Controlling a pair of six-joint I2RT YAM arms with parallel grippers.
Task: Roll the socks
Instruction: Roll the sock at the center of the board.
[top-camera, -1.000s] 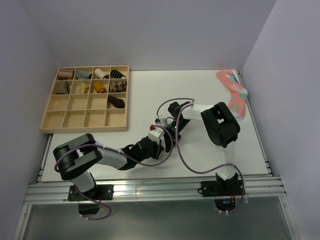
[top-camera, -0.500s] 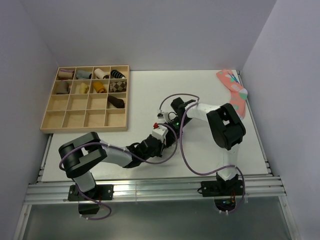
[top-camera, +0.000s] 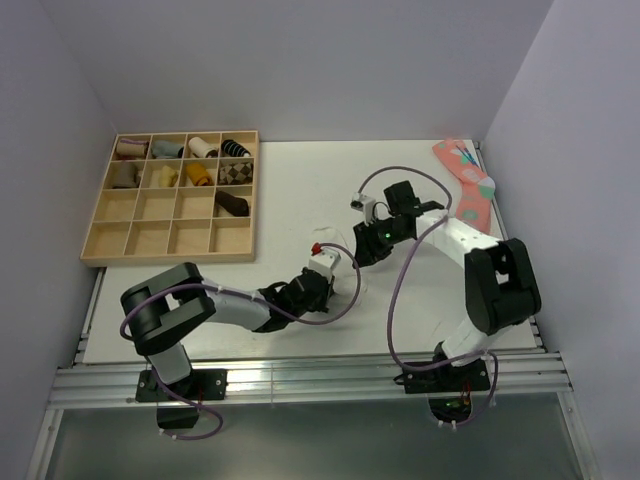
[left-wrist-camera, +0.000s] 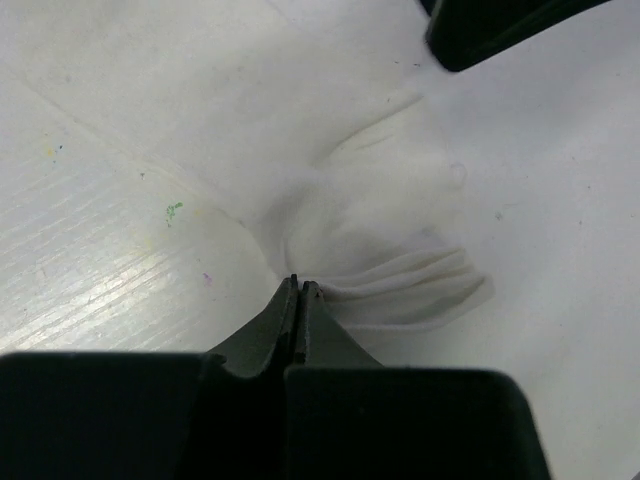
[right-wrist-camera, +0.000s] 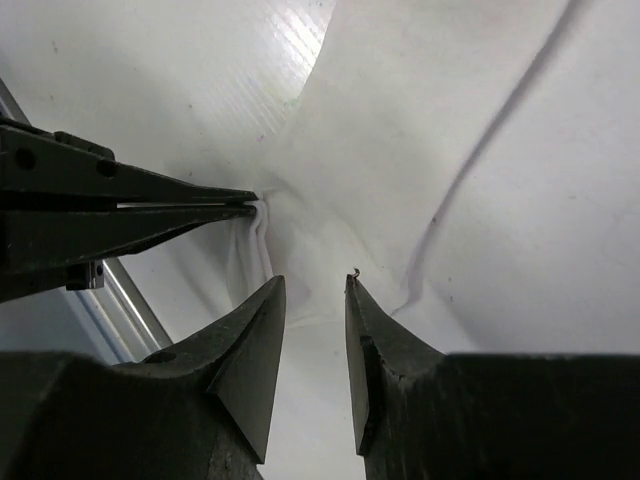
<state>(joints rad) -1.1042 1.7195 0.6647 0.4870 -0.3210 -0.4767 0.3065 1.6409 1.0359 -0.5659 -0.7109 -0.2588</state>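
Note:
A white sock (left-wrist-camera: 390, 230) lies bunched on the white table; it is barely visible in the top view. My left gripper (left-wrist-camera: 300, 283) is shut on the sock's folded edge, low on the table (top-camera: 338, 268). My right gripper (right-wrist-camera: 315, 285) is open and empty, hovering just above the sock (right-wrist-camera: 340, 190), facing the left gripper's fingers (right-wrist-camera: 150, 200). In the top view the right gripper (top-camera: 362, 250) is just right of the left one. One of its fingertips (left-wrist-camera: 500, 30) shows in the left wrist view. A pink patterned sock (top-camera: 465, 185) lies flat at the far right.
A wooden compartment tray (top-camera: 130, 236) stands at the back left with several rolled socks in its upper cells. Purple cables loop over the table near both wrists. The right wall is close to the pink sock.
My right arm has swung right and its gripper has drawn back from the left gripper. The left gripper has slid slightly right, still pinching the sock.

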